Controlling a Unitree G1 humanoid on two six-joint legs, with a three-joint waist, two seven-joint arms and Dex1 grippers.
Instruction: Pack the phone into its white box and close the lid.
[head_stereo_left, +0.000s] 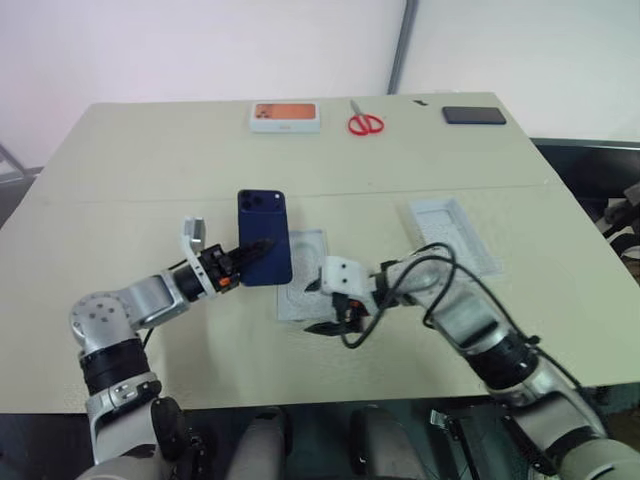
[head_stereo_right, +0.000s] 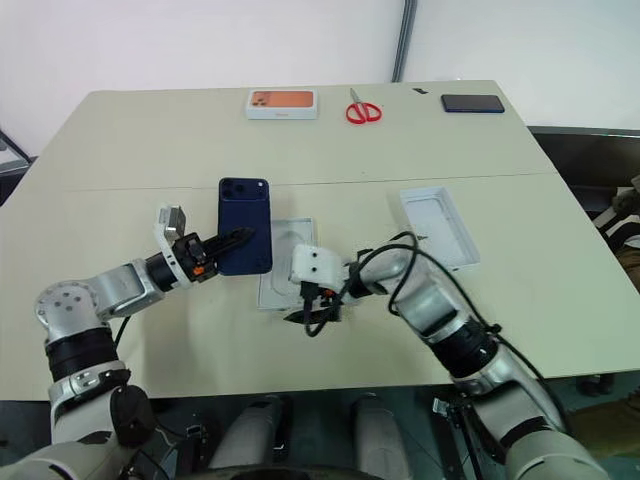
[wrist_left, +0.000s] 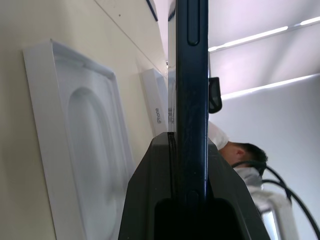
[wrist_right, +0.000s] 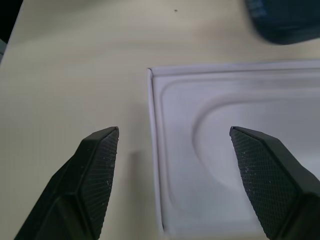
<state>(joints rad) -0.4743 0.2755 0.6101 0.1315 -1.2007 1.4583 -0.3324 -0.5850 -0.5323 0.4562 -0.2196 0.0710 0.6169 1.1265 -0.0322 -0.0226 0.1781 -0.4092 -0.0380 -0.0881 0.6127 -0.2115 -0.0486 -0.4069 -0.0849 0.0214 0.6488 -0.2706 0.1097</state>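
No text, brand, number or sign can be read. In the left wrist view, small dark lettering runs along the side of a white box (wrist_left: 159, 107), at 11 o'clock from the picture's centre, too small to make out.

Bright, even indoor light, soft shadows.
Ceiling strips glare at upper right of the left wrist view; nearest objects blur.

Pale beige table (head_stereo_left: 140, 150), white walls behind, grey vertical pole (head_stereo_left: 402, 45)
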